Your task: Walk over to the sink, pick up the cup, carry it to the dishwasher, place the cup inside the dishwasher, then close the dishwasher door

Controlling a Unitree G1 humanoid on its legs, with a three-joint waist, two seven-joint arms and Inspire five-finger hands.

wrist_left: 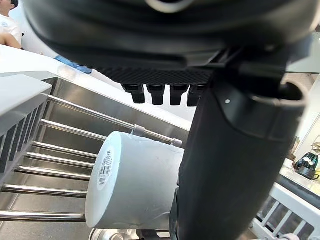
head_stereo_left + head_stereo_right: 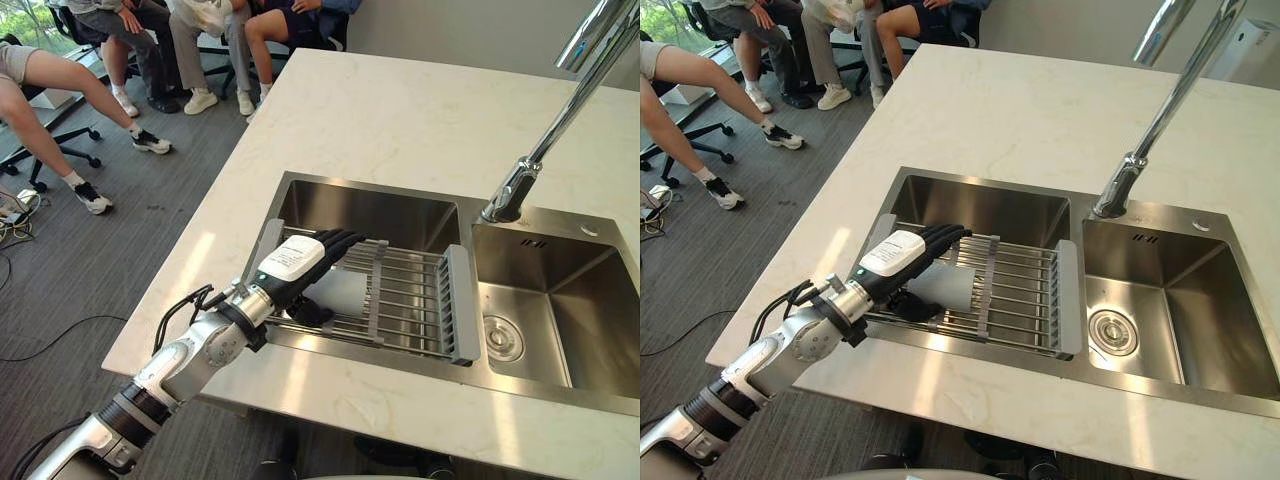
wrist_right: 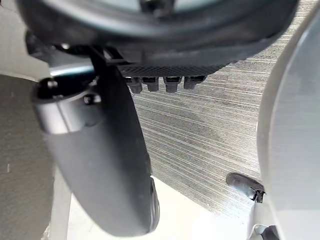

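A white cup [image 2: 347, 291] lies on its side on the steel rack [image 2: 412, 300] over the sink's left basin [image 2: 370, 212]. Its base [image 1: 102, 167] faces the left wrist camera. My left hand [image 2: 296, 262] reaches in from the lower left and hovers over the cup. Its fingers [image 2: 940, 237] are straight above the cup and its thumb [image 1: 230, 165] stands down beside it, open, without closing round the cup. My right hand [image 3: 100, 165] hangs above grey carpet, thumb out, holding nothing.
The sink is set in a pale marble counter [image 2: 400, 110]. A tall chrome faucet [image 2: 520, 180] stands between the basins, and the right basin [image 2: 580, 300] has a drain. Several people sit on chairs at the far left [image 2: 60, 80].
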